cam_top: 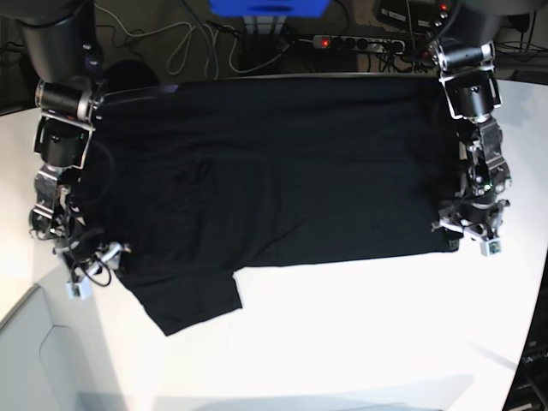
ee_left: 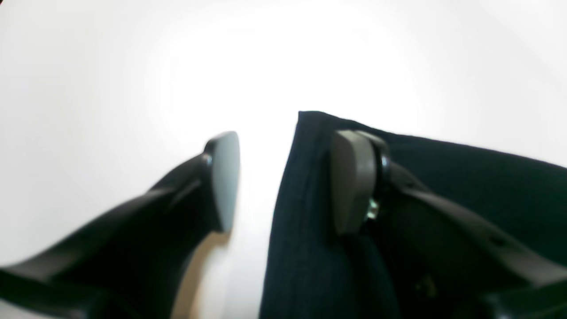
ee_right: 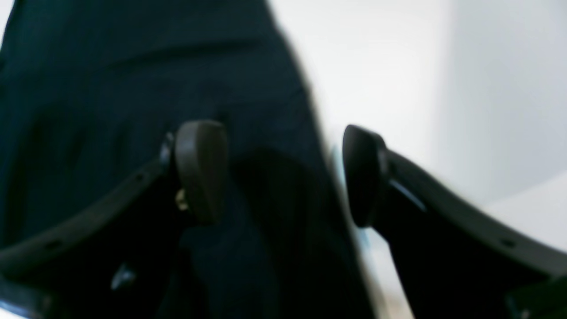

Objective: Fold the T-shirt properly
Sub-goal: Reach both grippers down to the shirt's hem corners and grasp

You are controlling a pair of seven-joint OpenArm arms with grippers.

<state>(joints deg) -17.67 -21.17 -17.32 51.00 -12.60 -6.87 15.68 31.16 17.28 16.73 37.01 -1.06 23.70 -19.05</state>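
Note:
The T-shirt lies spread flat across the white table, plain black side up, with one sleeve sticking out toward the front left. My left gripper is low at the shirt's right front corner. In the left wrist view this gripper is open: one pad is over the black cloth, the other over bare table. My right gripper is at the shirt's left edge. In its wrist view it stands wide open astride the cloth's edge.
Behind the table's far edge are a power strip with red lights, loose cables and a blue box. The table's front left corner is cut off by a grey panel.

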